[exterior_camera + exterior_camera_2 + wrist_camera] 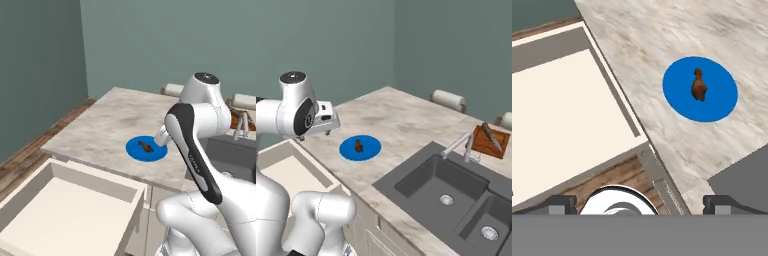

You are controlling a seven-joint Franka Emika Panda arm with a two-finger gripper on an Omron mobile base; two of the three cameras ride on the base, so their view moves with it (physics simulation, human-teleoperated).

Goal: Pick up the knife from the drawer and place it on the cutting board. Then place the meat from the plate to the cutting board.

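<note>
Nearest, the drawer [65, 210] stands open; tool [639, 202] spread wide and empty above it; meat [699, 86] on plate [722, 107].

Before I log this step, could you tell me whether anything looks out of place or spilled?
Nothing is spilled or damaged. The drawer stands pulled open with nothing visible inside, the knife lies on the cutting board, and the meat sits on the plate.

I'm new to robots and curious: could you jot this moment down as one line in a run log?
knife: on cutting board | meat: on plate | drawer: open | gripper: fingers open, holding nothing
</note>
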